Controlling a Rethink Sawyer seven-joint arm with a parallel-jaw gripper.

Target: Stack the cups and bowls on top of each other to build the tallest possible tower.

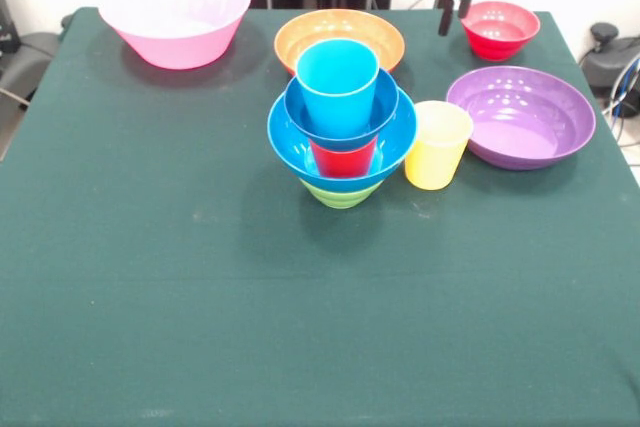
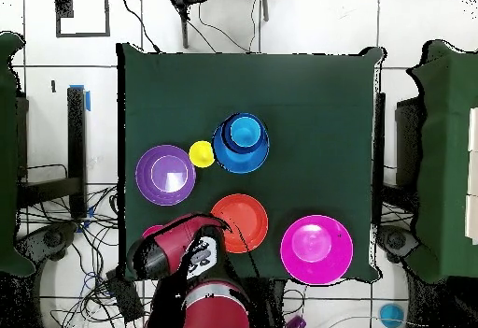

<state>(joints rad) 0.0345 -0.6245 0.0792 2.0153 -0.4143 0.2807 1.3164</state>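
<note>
- Hanging over the table's (image 1: 150, 287) far edge near its right corner in the front view, the gripper (image 1: 453, 9) is sitting just beside the red bowl (image 1: 500, 29); its two dark fingers are pointing down with a wide gap between them, gripping nothing.
- In the overhead view the arm (image 2: 177, 254) is covering most of the red bowl, and the gripper itself is not showing there.
- The tower (image 1: 342, 127) is standing upright near the middle of the table, slightly toward the far edge: green bowl (image 1: 341, 193) lying at the bottom, large blue bowl (image 1: 390, 142) resting on it, red cup (image 1: 343, 157) sitting inside that, small blue bowl (image 1: 388, 109) perching on the red cup, and sky-blue cup (image 1: 337, 85) standing on top.
- The yellow cup (image 1: 437, 144) is standing just right of the tower in the front view, close to it; touching or not, I cannot tell.
- The purple bowl (image 1: 520, 115) is lying near the right edge, close beside the yellow cup.
- The orange bowl (image 1: 340, 35) is sitting behind the tower, near the far edge.
- The pink bowl (image 1: 175, 19) is resting at the far left corner, well apart from the rest.
</note>
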